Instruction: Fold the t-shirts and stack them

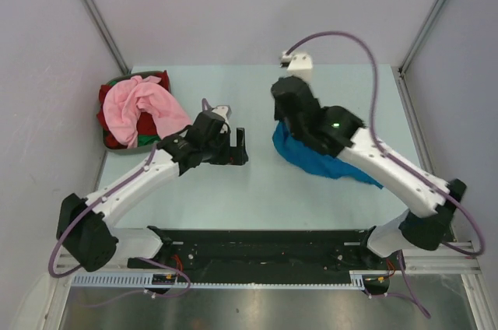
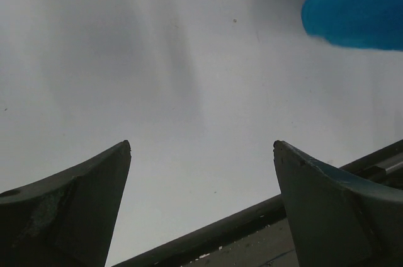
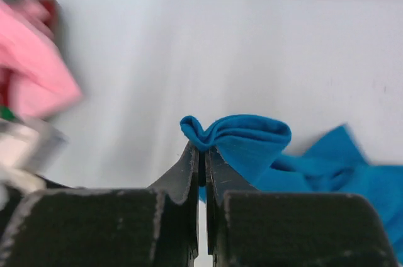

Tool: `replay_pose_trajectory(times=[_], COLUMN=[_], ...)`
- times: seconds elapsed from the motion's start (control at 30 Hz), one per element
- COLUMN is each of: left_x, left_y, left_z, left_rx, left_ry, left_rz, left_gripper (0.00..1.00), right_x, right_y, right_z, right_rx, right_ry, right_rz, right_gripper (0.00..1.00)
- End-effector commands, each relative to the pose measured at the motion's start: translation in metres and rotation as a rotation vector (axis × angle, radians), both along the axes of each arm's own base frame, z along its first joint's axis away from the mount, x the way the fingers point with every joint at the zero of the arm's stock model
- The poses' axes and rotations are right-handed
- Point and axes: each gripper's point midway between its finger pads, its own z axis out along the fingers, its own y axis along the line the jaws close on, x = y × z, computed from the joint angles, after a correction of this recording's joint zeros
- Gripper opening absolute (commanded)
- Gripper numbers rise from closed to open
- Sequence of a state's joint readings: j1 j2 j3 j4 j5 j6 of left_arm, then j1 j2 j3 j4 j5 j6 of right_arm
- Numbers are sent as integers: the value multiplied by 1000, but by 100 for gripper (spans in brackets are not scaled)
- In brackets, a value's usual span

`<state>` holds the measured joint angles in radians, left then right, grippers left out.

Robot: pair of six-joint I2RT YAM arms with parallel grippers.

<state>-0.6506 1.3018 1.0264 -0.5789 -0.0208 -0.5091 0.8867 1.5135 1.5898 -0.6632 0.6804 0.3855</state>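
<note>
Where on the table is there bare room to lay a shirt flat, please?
Bare: the near middle, between left gripper, blue shirt and rail; also the far middle strip. Crowded: the far-left corner with the full basket, and right of centre under the right arm.

Overhead, two wrist close-ups; blue t-shirt (image 1: 311, 163) shared

Left arm (image 1: 132, 186) is being held stretched from lower left toward frame centre. Left gripper (image 1: 240, 145) is being held with jaws spread wide, nothing between them. Right arm (image 1: 389, 163) is being extended from lower right toward upper centre. Right gripper (image 3: 202, 148) is being pressed closed on a fold of the blue t-shirt (image 3: 252, 138).
</note>
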Motion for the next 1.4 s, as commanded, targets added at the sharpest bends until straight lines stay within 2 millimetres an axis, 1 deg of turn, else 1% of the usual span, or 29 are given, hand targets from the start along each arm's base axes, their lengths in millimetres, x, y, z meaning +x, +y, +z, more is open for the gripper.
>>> replay_pose_trajectory(times=[0.0, 0.07, 0.13, 0.23, 0.3, 0.37, 0.43, 0.5, 0.53, 0.57, 0.6, 0.63, 0.67, 0.8, 0.83, 0.93, 0.97, 1.0, 1.03, 1.07, 1.1, 1.13, 1.17, 1.2, 1.23, 1.27, 1.3, 1.33, 1.37], left_x=[-6, -9, -10, -13, -13, -14, -18, -21, -22, -24, -25, -26, -26, -25, -24, -15, -9, -10, -6, 2, 7, 10, 22, 29, 31, 45, 53, 67, 74], left_y=[12, 15, 16, 20, 20, 17, 14, 13, 13, 13, 13, 14, 16, 16, 15, 6, 2, -7, -14, -22, -29, -39, -51, -60, -68, -83, -92, -103, -108], left_z=[31, 41, 47, 56, 60, 62, 60, 54, 54, 47, 45, 42, 38, 26, 23, 19, 11, 11, 10, 4, 4, 3, 19, 3, 1, 23, 2, 21, 19], left_rx=[-31, -49, -62, -73, -84, -94, -108, -118, -127, -130, -132, -129, -117, -87, -82, -93, -76, -94, -104, -96, -102, -106, -120, -87, -73, -92, -52, -47, -29], left_ry=[-67, -91, -107, -128, -138, -136, -118, -102, -103, -95, -96, -97, -95, -70, -64, -78, -58, -38, -34, -11, -7, 5, -29, 10, 31, -8, 38, 0, -1], left_rz=[49, 52, 53, 57, 61, 51, 34, 32, 30, 28, 25, 26, 29, 23, 20, 8, 5, -28, -44, -53, -64, -85, -107, -118, -137, -161, -169, -174, -176], left_gripper=[100, 100, 100, 100, 100, 100, 100, 100, 100, 100, 100, 100, 100, 100, 100, 100, 100, 100, 100, 100, 99, 98, 95, 94, 92, 88, 86, 85, 84], right_x=[-39, -50, -59, -73, -78, -78, -78, -73, -69, -68, -68, -71, -72, -63, -61, -59, -55, -54, -53, -52, -50, -51, -51, -51, -53, -53, -55, -56, -58], right_y=[-72, -102, -127, -158, -169, -178, -192, -220, -222, -240, -242, -245, -245, -218, -208, -186, -180, -176, -171, -169, -167, -166, -166, -164, -165, -167, -167, -168, -171], right_z=[144, 166, 172, 173, 172, 168, 143, 111, 78, 63, 50, 45, 34, 39, 36, 21, 12, 0, -8, -16, -22, -34, -38, -39, -49, -51, -53, -58, -60], right_rx=[62, 59, 47, 78, 102, 80, 2, -67, -107, -110, -90, -70, -77, 37, 50, 52, 30, 12, -1, -8, -7, -20, -15, 4, -5, -5, 0, -6, -12], right_ry=[-227, -274, -296, -321, -329, -311, -247, -173, -91, -55, -33, -33, -19, -35, -13, 46, 70, 98, 116, 133, 140, 160, 163, 155, 170, 169, 168, 176, 179], right_rz=[-107, -182, -247, -308, -318, -344, -407, -516, -518, -586, -609, -617, -615, -485, -434, -355, -348, -337, -328, -333, -335, -334, -333, -333, -332, -340, -338, -340, -346], right_gripper=[0, 0, 0, 0, 0, 0, 0, 0, 1, 19, 43, 82, 99, 100, 100, 100, 100, 100, 100, 100, 100, 100, 100, 100, 100, 100, 100, 100, 100])
